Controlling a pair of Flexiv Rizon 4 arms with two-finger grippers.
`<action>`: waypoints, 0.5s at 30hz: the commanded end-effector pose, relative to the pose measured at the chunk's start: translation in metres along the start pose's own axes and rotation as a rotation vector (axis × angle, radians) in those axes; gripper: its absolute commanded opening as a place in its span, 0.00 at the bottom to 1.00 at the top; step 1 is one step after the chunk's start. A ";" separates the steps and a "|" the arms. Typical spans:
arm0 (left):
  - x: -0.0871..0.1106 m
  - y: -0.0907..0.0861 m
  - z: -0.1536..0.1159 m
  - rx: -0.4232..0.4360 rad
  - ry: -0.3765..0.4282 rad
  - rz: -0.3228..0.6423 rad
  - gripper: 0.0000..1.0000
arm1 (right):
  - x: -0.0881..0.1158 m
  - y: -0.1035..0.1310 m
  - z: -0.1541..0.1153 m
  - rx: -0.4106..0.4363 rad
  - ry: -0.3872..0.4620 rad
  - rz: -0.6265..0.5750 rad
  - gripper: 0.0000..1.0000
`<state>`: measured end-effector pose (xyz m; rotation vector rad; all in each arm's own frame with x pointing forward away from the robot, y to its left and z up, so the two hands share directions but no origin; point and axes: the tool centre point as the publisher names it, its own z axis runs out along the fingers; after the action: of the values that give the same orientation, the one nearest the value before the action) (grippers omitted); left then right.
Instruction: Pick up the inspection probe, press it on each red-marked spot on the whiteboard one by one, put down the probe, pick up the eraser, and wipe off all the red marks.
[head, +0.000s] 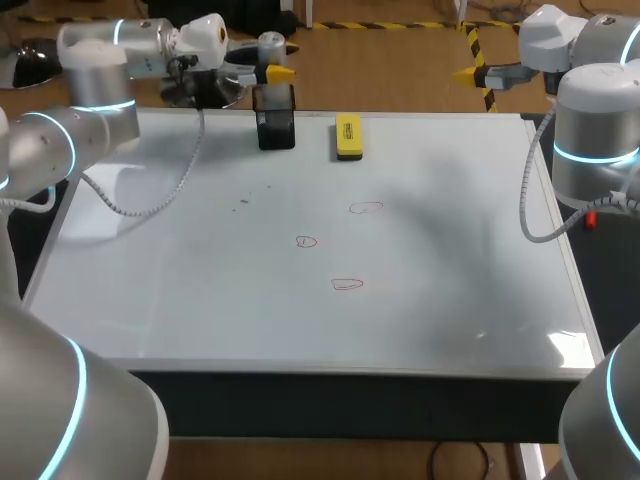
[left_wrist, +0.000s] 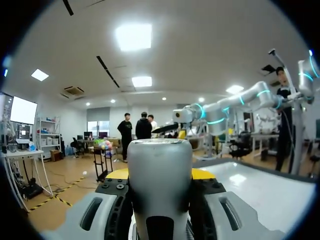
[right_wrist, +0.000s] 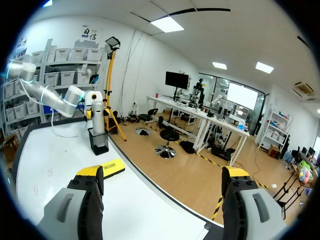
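Clamped in the left gripper (left_wrist: 161, 175): the inspection probe (left_wrist: 160, 157), fingers pressing it from two sides, yellow tips just showing behind it. Grey-white, round, smooth, upright, directly above the black holder (head: 275, 122); lower end inside it or not: cannot tell. Just right of the holder, the yellow eraser (head: 348, 136), flat on the whiteboard (head: 180, 290). Well in front of the holder, three thin red marks (head: 306, 241). Far to the right of the holder, the right gripper (right_wrist: 164, 177), spread wide, holding nothing.

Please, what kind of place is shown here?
Likely a robot test bench: a left arm and a right arm flank a whiteboard bearing red marks, with an eraser and a probe in its holder.
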<state>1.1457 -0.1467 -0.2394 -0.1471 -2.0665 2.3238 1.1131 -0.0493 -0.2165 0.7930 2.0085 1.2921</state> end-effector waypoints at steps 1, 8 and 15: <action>0.012 -0.023 0.002 -0.030 -0.053 0.014 0.00 | 0.000 0.000 0.000 0.001 0.001 0.000 1.00; 0.017 -0.044 0.006 -0.041 -0.052 0.040 0.00 | 0.000 0.000 0.000 0.001 0.001 0.000 1.00; 0.024 -0.073 0.007 -0.052 -0.047 0.058 0.00 | 0.000 0.000 0.000 0.001 0.001 0.000 1.00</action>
<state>1.1312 -0.1441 -0.1829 -0.2838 -2.0082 2.3504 1.1131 -0.0493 -0.2165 0.7930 2.0085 1.2921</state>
